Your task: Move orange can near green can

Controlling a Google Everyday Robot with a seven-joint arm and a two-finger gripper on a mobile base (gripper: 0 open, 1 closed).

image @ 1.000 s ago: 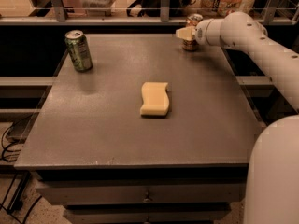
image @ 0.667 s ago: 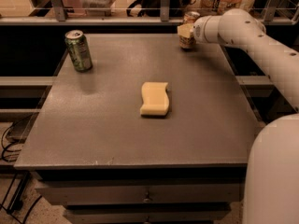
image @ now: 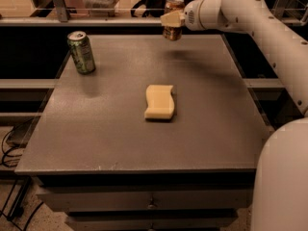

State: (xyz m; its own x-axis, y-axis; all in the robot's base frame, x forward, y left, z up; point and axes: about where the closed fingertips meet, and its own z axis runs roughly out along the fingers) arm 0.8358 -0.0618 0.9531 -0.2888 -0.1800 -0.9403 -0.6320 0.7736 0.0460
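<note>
The orange can (image: 173, 31) is held upright in my gripper (image: 172, 19), lifted above the far middle of the grey table (image: 110, 129), with its shadow on the surface below. The gripper is shut on the can; the pale fingers (image: 169, 19) wrap across its middle. The green can (image: 81, 52) stands upright at the table's far left corner, well to the left of the held can.
A yellow sponge (image: 160, 101) lies near the table's centre. My white arm (image: 255, 28) reaches in from the right. A rail and shelf with clutter run behind the table's far edge. Cables lie on the floor at the left.
My gripper has lifted the orange can off the table's far right and carried it leftward, above the far middle. The green can and sponge have not moved.
</note>
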